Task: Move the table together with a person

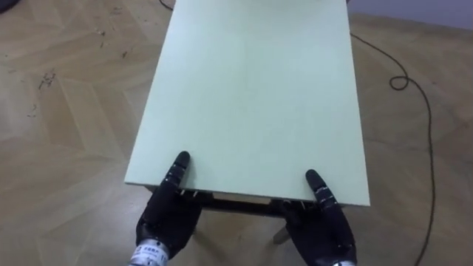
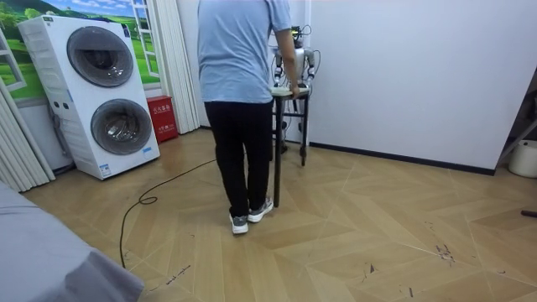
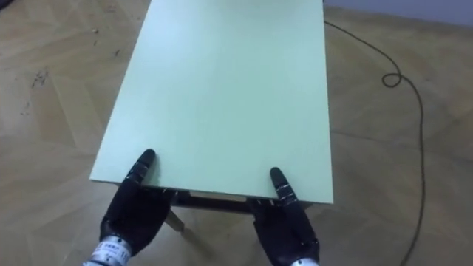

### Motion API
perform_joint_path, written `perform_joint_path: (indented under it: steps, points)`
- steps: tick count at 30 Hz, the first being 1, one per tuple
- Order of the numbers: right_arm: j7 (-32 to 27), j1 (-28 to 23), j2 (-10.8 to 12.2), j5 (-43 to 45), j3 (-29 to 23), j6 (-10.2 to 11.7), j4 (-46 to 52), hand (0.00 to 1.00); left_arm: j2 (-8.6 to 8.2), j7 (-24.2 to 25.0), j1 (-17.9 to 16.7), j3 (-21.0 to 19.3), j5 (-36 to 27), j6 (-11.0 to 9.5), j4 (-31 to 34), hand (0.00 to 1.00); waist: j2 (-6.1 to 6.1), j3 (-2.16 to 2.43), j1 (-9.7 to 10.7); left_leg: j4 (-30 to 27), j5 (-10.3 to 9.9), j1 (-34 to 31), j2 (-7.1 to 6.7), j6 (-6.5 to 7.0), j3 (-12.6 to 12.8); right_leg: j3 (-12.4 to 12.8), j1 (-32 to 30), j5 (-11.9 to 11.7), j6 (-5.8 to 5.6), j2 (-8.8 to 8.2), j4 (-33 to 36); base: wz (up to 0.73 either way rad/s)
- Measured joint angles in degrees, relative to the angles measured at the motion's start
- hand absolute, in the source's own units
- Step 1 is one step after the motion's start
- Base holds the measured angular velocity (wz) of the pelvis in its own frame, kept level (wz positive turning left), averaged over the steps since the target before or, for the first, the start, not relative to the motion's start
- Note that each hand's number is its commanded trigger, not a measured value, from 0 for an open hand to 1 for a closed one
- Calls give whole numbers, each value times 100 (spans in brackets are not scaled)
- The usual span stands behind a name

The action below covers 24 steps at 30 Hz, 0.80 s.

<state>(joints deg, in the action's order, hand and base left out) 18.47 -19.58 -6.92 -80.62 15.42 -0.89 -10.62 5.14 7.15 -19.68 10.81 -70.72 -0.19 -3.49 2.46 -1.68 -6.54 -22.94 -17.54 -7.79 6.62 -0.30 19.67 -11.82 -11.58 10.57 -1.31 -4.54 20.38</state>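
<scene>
Both robot hands sit at the bottom edge of the left eye view, at the near short edge of the pale green table (image 1: 251,96). Left hand (image 1: 168,218) shows at lower left and right hand (image 1: 321,222) at lower right, each with its thumb laid on the tabletop and the rest tucked below the edge, so I cannot tell whether either one is clasped or open. The tabletop runs from there up the middle of the frame to its top, over a wooden parquet floor (image 1: 66,111). A dark cable (image 1: 425,111) loops down the right side. In the room view, a person (image 2: 243,109) in a light blue shirt stands at centre with their back to the camera, one hand on the table's near end. The table stands on tall dark legs, and the robot is at its far end by the white wall. Two stacked washing machines (image 2: 101,92) fill the upper left, with a red box (image 2: 161,117) just beside them.
</scene>
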Motion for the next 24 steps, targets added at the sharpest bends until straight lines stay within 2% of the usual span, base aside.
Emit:
perform_joint_path:
  steps: [6,14,17,22,24]
  points:
    - [0,28,-158,30,36,73,-1,100,-5,11,-80,12,-16,-8,12,100,12,1,13,234,290,-84,37,-114,-261,-351,37,-99,159,56,-175,19]
    - [-8,136,-193,66,89,89,-1,100,-10,24,-151,61,-195,-9,11,100,31,16,-26,221,383,-165,38,-129,-526,-661,173,-132,217,58,-283,18]
    - [-22,152,-192,108,84,89,-2,100,-11,27,-224,78,-320,-11,12,100,-30,24,-29,185,391,-199,38,-136,-667,-772,254,-130,216,71,-284,31]
    - [-25,192,-220,247,22,78,0,100,-73,25,-314,77,-397,-15,11,100,-219,30,-5,187,439,-246,-6,-147,-984,-1148,497,-115,198,55,-425,39]
    - [-34,246,-221,266,9,78,0,100,-125,19,-315,71,-443,-15,11,100,-304,31,-4,205,456,-247,-41,-138,-1071,-1208,562,-107,186,39,-476,30]
